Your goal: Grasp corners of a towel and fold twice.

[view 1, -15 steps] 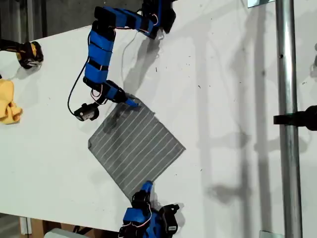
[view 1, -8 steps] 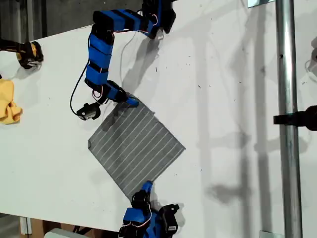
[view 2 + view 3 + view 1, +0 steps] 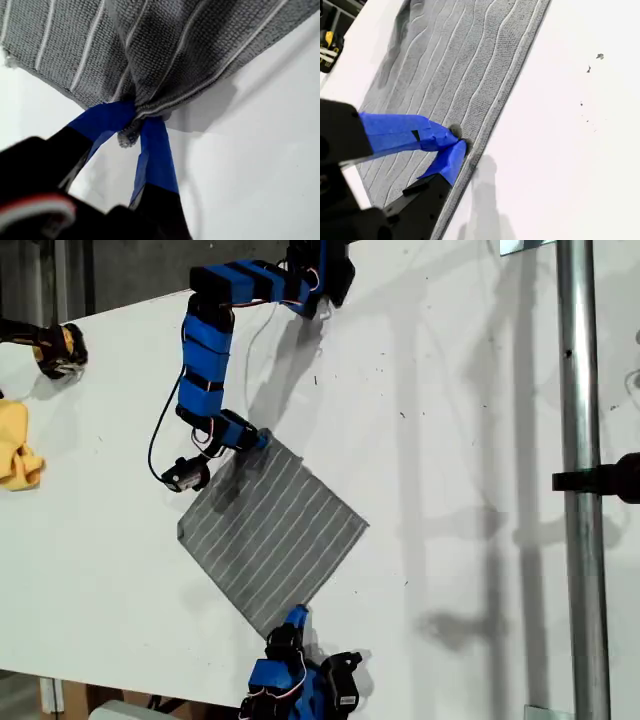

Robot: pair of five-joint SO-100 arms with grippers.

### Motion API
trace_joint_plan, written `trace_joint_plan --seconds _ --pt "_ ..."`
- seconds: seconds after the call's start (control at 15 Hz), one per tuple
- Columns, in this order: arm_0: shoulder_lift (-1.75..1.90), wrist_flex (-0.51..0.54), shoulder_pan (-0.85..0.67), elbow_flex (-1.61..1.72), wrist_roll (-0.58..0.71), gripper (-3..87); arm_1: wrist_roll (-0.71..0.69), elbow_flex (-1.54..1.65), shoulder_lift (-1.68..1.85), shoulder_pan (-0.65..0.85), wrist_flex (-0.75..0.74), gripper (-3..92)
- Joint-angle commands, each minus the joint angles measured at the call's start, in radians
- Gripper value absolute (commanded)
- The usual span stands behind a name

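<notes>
The square grey white-striped towel [image 3: 270, 530] lies at 7 o'clock of the exterior view. My first gripper [image 3: 132, 127], clamped on its 12 o'clock corner [image 3: 268, 443], has just dragged it inward, starting the first fold. My second gripper [image 3: 457, 142] seems pinched on the 6 o'clock corner.

A white table [image 3: 470, 500] fills most of the exterior view, its surface flat, smooth and flecked with a few tiny dark specks. Lying directly on it near the middle is the towel [image 3: 270, 535] — a grey cloth with thin white parallel stripes, spread out and turned like a diamond, one tip toward the view's top and one toward its bottom. At the exterior view's left edge, well apart from the towel, sits a small crumpled yellow cloth [image 3: 17, 445]. Soft grey shadows fall across the bare white surface.
</notes>
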Motion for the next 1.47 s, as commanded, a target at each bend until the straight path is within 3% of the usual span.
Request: trace_joint_plan --seconds 0.0,0.4,0.67,1.07,1.27,1.4 --pt "0.005 0.003 -0.003 0.002 -0.005 -2.0 -0.018 -0.021 0.0 -0.017 0.011 0.0" --pt "-0.018 -0.066 0.018 -0.126 -0.002 -2.5 -0.021 -0.029 -0.005 -0.017 0.002 0.0" --pt "-0.586 -0.06 0.072 -0.597 -0.023 -2.5 -0.025 -0.031 -0.005 -0.02 0.0 0.0" --pt "-1.443 0.118 0.192 -1.479 0.181 -2.5 -0.025 -0.025 -0.003 -0.025 -0.002 0.0" --pt "-1.824 0.307 0.202 -1.905 0.267 -2.5 -0.023 -0.021 -0.002 -0.026 -0.002 0.0" --pt "-1.993 0.347 0.218 -2.082 0.31 -2.5 -0.023 -0.021 -0.002 -0.026 -0.002 0.0"
